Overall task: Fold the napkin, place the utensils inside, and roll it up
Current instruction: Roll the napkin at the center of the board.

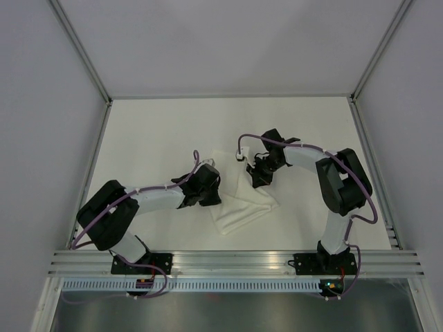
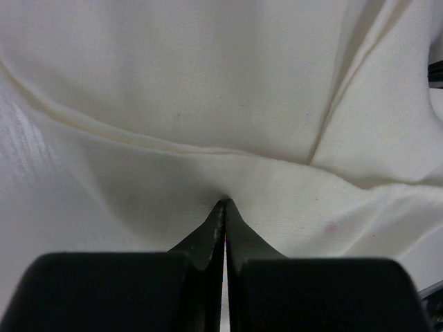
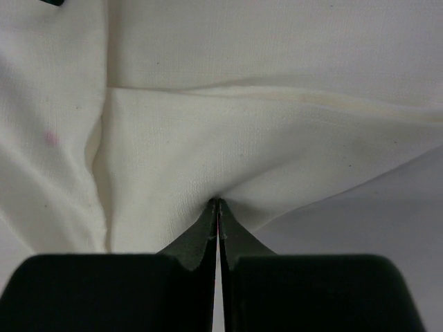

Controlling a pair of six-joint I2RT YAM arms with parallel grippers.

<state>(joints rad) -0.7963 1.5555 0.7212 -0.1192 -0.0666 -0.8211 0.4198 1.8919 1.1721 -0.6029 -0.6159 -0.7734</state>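
Napkin (image 1: 239, 207) (rumpled) pinched by 2 end effectors (image 2: 223, 203) (image 3: 217, 201).

An off-white tabletop (image 1: 173, 124) fills the middle of the top view. Plain grey panels enclose it: one at 9 o'clock (image 1: 41, 138), one at 3 o'clock (image 1: 415, 104), and a back panel at 12 o'clock (image 1: 228, 41). Slim aluminium struts run up toward 11 o'clock (image 1: 79, 50) and 1 o'clock (image 1: 381, 48). At 6 o'clock a ribbed aluminium rail (image 1: 235, 261) spans the near edge, touching a slotted white strip (image 1: 235, 284) below it, then a grey metal sheet (image 1: 228, 311).
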